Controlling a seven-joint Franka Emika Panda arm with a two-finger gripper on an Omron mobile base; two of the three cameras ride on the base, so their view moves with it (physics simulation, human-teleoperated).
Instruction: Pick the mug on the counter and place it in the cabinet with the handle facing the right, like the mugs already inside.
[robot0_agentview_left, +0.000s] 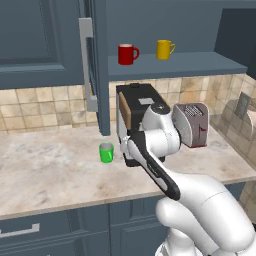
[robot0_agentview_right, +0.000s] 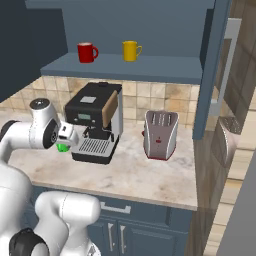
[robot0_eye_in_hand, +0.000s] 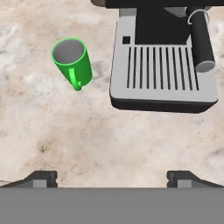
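In the left base view, the open cabinet door (robot0_agentview_left: 92, 60) stands edge-on at the left with its long silver bar (robot0_agentview_left: 87, 65). Below and just right of it, the green mug (robot0_agentview_left: 106, 152) stands upright on the desk (robot0_agentview_left: 55, 165), free of any grip, just beside the left side of the coffee machine (robot0_agentview_left: 135, 107). The white arm crosses in front of the machine's lower part, so the claw itself is hidden there. On the cabinet (robot0_agentview_left: 170, 30) shelf (robot0_agentview_left: 175, 65) above stand the red mug (robot0_agentview_left: 127, 54) and, to its right, the yellow mug (robot0_agentview_left: 164, 49), both upright, apart from each other, handles pointing right. Right of the machine sits a toaster (robot0_agentview_left: 192, 124), close to it.

In the right base view, the arm's wrist covers most of the green mug (robot0_agentview_right: 62, 147), which peeks out at the machine's (robot0_agentview_right: 95, 125) left front corner. The toaster (robot0_agentview_right: 161, 134) stands apart on the right.

In the hand view, the mug (robot0_eye_in_hand: 72, 62) lies upper left with its pale inside showing and its handle (robot0_eye_in_hand: 74, 81) turned toward the camera. The machine's grey drip tray (robot0_eye_in_hand: 162, 74) is just to its right, not touching. The claw (robot0_eye_in_hand: 113, 177) hovers above bare desk (robot0_eye_in_hand: 109, 140), its two fingertips (robot0_eye_in_hand: 43, 177) spread wide with nothing between them, well short of the mug.
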